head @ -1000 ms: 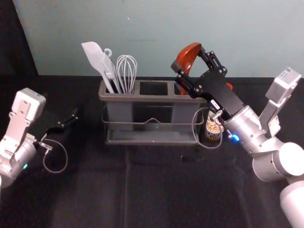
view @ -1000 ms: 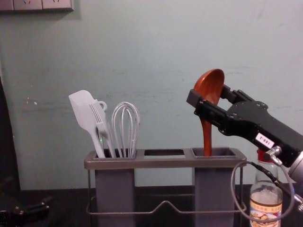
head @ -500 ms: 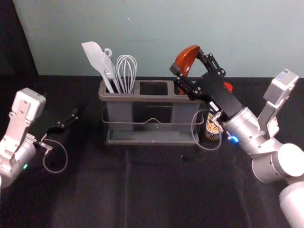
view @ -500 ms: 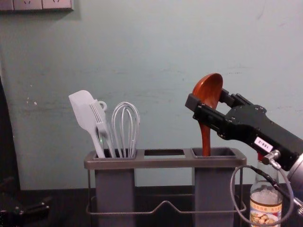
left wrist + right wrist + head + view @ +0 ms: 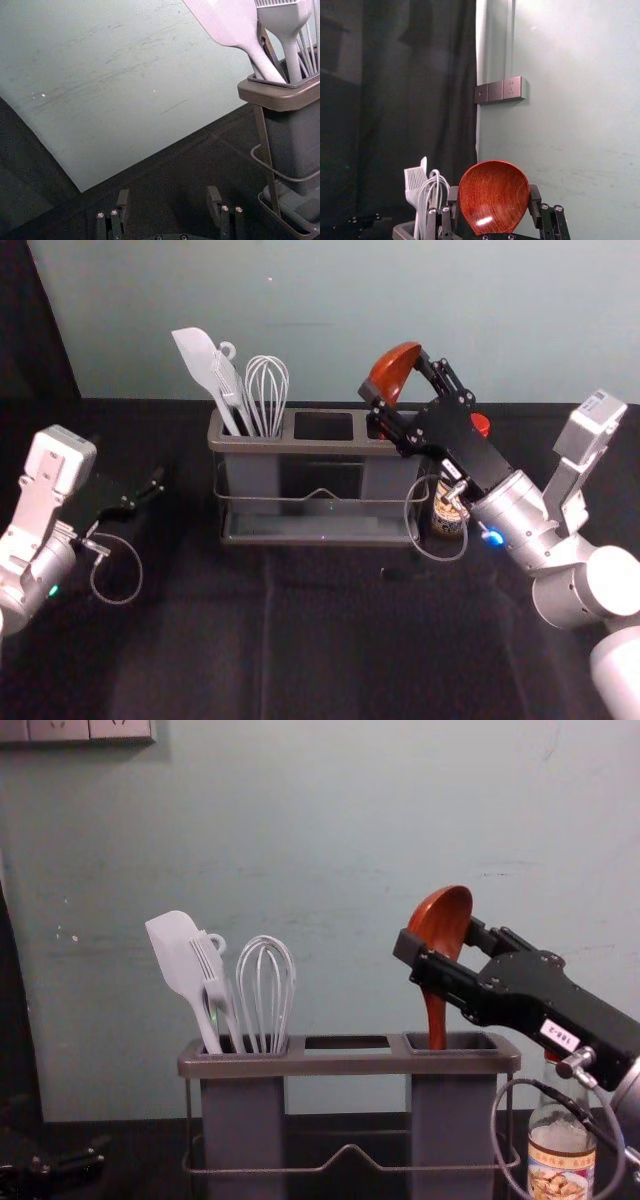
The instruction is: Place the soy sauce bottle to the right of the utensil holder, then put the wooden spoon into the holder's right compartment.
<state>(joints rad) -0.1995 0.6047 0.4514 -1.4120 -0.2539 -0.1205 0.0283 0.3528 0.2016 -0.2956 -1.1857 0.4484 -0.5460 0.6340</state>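
Note:
In the head view my right gripper [image 5: 396, 381] is above the right compartment of the utensil holder [image 5: 325, 448]. It is shut on the bowl of the wooden spoon [image 5: 392, 368]; the right wrist view has the gripper [image 5: 493, 194] with fingers on either side of the spoon's bowl [image 5: 493, 195]. The spoon [image 5: 437, 925] stands nearly upright, its handle's lower end hidden inside that compartment [image 5: 455, 1063]. Right of the holder stands the soy sauce bottle [image 5: 562, 1162], partly behind the right arm. My left gripper [image 5: 150, 492] is parked at left; the left wrist view shows it [image 5: 168, 196] open.
A white spatula [image 5: 175, 955], a brush and a whisk [image 5: 266, 990] stand in the holder's left compartment. The wall [image 5: 330, 320] rises behind the table. A cable loop [image 5: 497, 1125] from the right arm hangs by the bottle and the holder's right end.
My right gripper and the spoon have come down a little together, with more of the handle inside the right compartment. The left arm, holder and bottle have stayed put.

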